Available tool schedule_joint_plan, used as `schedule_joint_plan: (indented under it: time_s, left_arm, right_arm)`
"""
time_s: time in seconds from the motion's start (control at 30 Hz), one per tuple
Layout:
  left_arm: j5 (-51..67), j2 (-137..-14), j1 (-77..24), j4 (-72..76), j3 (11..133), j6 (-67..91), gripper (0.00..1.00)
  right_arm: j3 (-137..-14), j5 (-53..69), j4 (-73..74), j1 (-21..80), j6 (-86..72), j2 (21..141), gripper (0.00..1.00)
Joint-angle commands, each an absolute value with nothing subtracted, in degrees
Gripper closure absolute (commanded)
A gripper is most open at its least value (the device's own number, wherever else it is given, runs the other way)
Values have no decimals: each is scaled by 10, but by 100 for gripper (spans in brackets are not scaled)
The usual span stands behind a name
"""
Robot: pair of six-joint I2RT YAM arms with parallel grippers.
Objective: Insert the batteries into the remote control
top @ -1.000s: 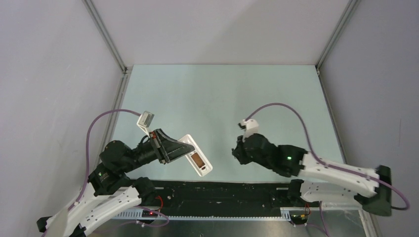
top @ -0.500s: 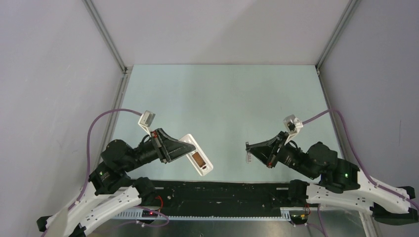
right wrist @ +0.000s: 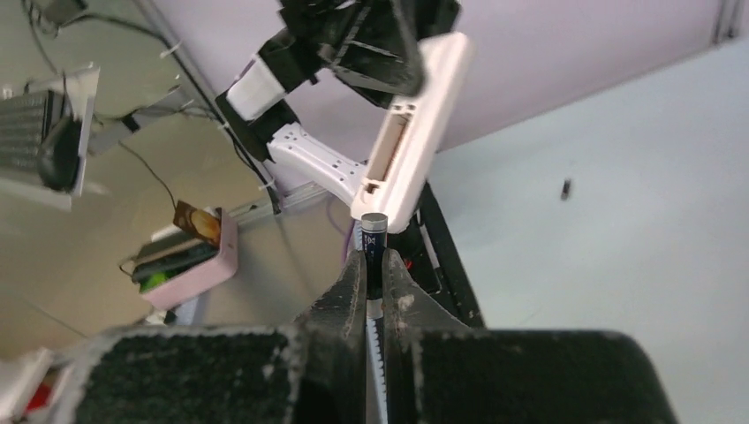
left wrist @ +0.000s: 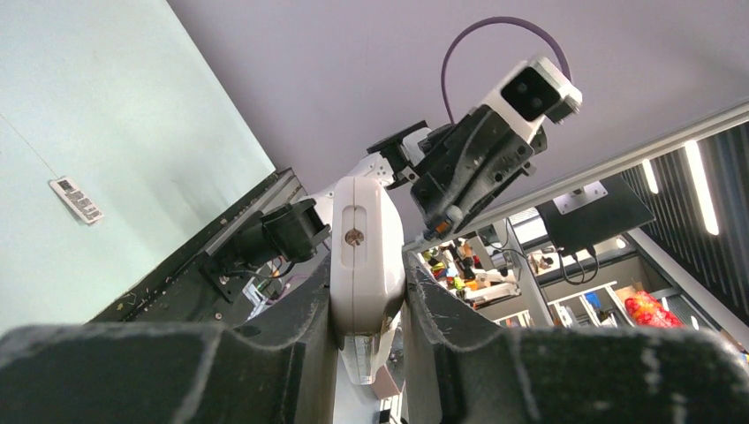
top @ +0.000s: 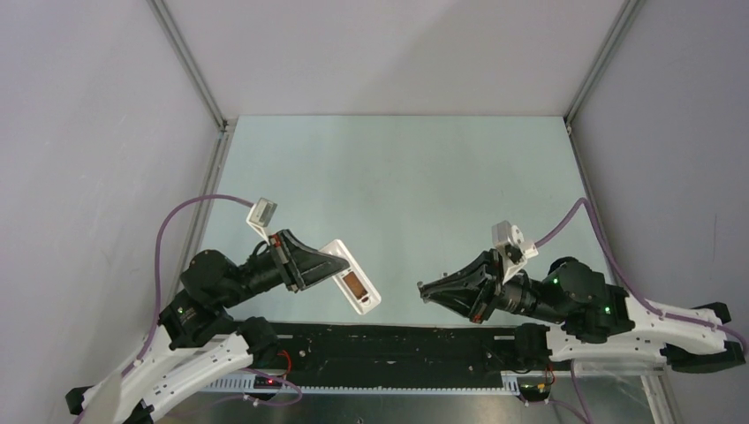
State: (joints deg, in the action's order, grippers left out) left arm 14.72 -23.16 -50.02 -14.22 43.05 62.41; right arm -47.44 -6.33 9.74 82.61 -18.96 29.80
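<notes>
Right fingers [right wrist: 351, 287] pinch small dark cylindrical battery [right wrist: 374, 231]; left fingers [left wrist: 305, 331] pinch white rectangular plastic remote control [right wrist: 415, 124]. Risk: misaligned push ejects battery.

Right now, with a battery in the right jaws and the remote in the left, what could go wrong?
1. The battery is pinched only at the tips of the right jaws; pressing it in could make it pivot or slip out.
2. The remote hangs in mid-air in the left jaws, its open bay past the grip; a push may lever it loose.

R end effector [right wrist: 373, 261] pinching battery [right wrist: 374, 231], tip nr remote [right wrist: 415, 132].
</notes>
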Motion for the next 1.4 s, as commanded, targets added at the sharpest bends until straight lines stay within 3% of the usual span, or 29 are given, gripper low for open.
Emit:
schedule_joint_plan:
  time_s: [0.0, 0.33, 1.37]
  left_arm:
    - [149, -223, -502, -116, 436, 608, 100]
    - [170, -216, -502, -116, 442, 593, 100]
    - [197, -174, -502, -116, 468, 497, 100]
  right_arm:
    - [-477, -62, 28, 884, -39, 309, 100]
    - [-483, -116, -34, 1002, 161, 341, 100]
    - [-540, -106, 33, 1016, 283, 410, 100]
